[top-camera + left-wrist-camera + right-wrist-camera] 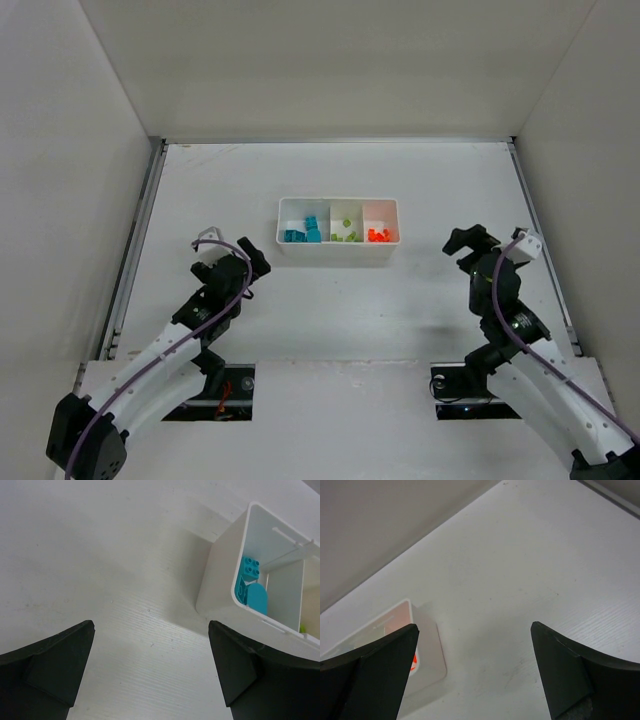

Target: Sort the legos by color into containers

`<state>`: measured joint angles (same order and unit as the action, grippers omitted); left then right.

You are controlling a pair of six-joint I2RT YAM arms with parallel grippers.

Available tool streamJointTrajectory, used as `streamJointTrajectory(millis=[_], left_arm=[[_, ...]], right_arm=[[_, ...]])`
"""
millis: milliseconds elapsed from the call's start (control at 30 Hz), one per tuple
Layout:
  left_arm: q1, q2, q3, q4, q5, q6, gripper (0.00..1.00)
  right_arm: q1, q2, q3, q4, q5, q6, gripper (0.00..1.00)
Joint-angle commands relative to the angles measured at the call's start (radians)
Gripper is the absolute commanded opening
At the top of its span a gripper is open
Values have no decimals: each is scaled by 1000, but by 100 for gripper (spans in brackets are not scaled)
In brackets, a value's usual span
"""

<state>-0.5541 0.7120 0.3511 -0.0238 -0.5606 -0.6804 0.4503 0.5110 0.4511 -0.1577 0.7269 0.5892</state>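
Tray [337, 252] on table [400, 320], centred left-right, toward far side, long axis running left-right. Three compartments in row inside tray.
Left-compartment legos [301, 234], middle-compartment legos [347, 235], right-compartment legos [378, 235]: each group within own walls.
Left gripper [232, 255] left of tray, slightly nearer than it, apart from it.
Right gripper [478, 243] right of tray, farther off, about level with tray's near wall.
Left wrist view: tray corner ahead and right of fingers.
Right wrist view: tray end ahead and left, partly behind finger.
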Motion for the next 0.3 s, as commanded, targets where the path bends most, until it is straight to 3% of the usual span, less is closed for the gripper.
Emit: streamJointTrajectory(millis=[0,267], left_arm=[[12,-17,-6,-15,-1,-87,100],[29,9,6,-11,-18,-84,100]], right_arm=[[-15,21,-11,-52,-20,31,100],[52,9,-52,-62,-18,83,100]])
